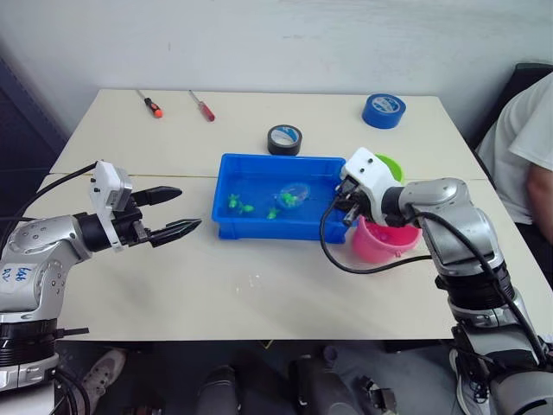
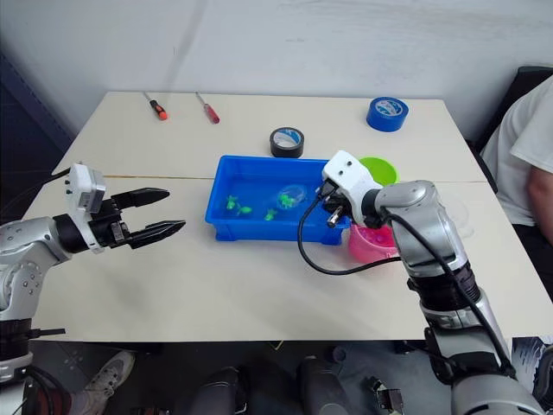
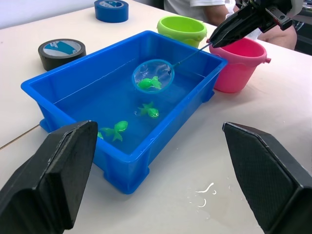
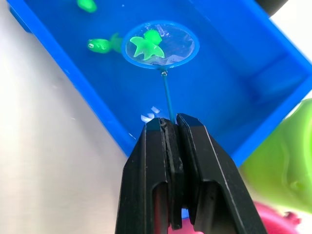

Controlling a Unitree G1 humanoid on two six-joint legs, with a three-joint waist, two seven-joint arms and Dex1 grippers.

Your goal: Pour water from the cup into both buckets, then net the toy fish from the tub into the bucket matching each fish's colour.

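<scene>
One green fish (image 4: 148, 46) in net (image 4: 160, 44), right hand (image 4: 168, 127) pinching handle, seemingly.

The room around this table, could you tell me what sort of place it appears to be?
Probably a lab or workshop rather than a home: a plain table against a bare wall, screwdrivers and tape rolls lying about, and a person seated beside the test setup.

left gripper (image 1: 179, 212): jaws spread wide, arm level, pointing toward the tub (image 1: 226, 220) from its left. right gripper (image 1: 349, 210): fingers clamped together on the net (image 4: 160, 44) handle, wrist bent over the tub's right end.
</scene>
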